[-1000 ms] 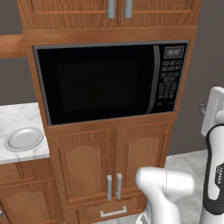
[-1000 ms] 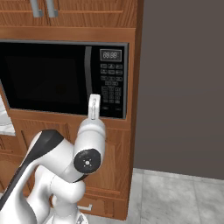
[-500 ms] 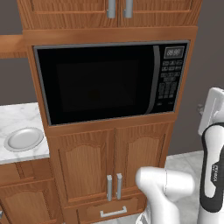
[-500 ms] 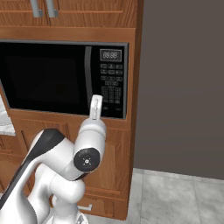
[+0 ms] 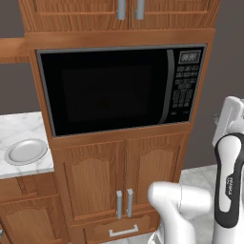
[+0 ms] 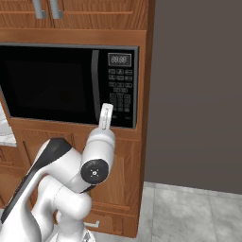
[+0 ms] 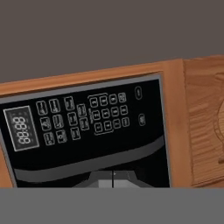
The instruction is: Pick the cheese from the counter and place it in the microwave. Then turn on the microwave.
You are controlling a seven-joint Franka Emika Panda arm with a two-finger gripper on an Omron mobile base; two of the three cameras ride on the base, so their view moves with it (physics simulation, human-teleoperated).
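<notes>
Buttons are what you are aiming for now: the microwave [image 5: 119, 90] is sitting with its door shut, so the step in hand looks like switching it on. You are holding the gripper [image 7: 113, 177] closed and empty, its tips pressed together just short of the button panel [image 7: 92, 116], which is rolled sideways in the hand view, with the small display [image 7: 22, 129] at nine o'clock. Keep the tips together as one blunt point, line it up on a single key, and push straight in without sliding onto a neighbour. The cheese cannot be made out behind the dark glass, so I cannot tell where it is lying.

In the left base view, the counter [image 5: 12, 131] of white marble is lying at eight o'clock of the microwave, carrying a round grey plate [image 5: 25, 151]. Wooden cabinet doors [image 5: 121, 178] are standing below the oven, and a plain grey wall [image 6: 198, 90] is running off at three o'clock.
</notes>
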